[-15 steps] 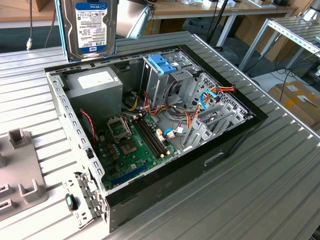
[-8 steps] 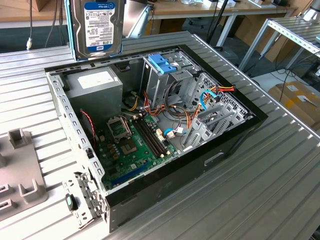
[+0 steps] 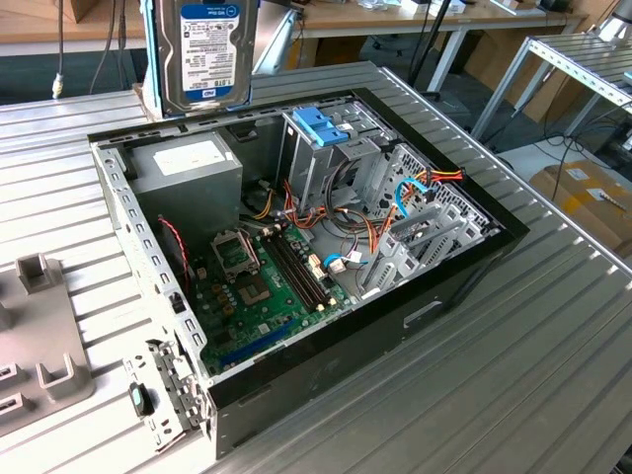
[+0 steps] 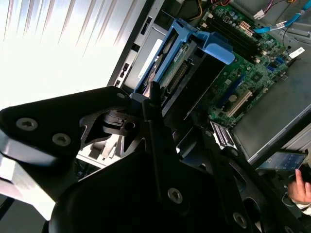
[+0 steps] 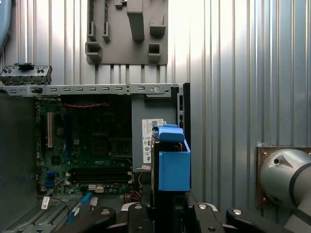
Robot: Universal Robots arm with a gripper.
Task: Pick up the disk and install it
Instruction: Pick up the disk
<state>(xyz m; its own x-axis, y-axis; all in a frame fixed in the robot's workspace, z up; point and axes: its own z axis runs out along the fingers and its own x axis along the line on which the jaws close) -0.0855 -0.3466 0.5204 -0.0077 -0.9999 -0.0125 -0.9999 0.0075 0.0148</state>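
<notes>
- The disk (image 3: 207, 54) hangs upright in the air at the top of the exterior view, with its white and blue label facing the camera.
- A light-blue carrier rail (image 3: 150, 49) runs down the disk's edge on the exterior view's left.
- The gripper (image 5: 167, 208) is clamped on the disk. In both wrist views, the disk's blue-framed body sticks out from between the black fingers (image 4: 154, 104).
- Below the disk, an open computer case (image 3: 326, 365) lies on a ribbed metal table (image 3: 513, 375).
- The disk is above the case's far corner, over the grey power supply box (image 3: 188, 166).
- The blue latch (image 3: 321, 126) sits on top of the metal drive cage (image 3: 306, 168), toward the exterior view's right of the disk and apart from it.
- The green motherboard (image 3: 262, 281) lies on the case floor, nearer the camera.
</notes>
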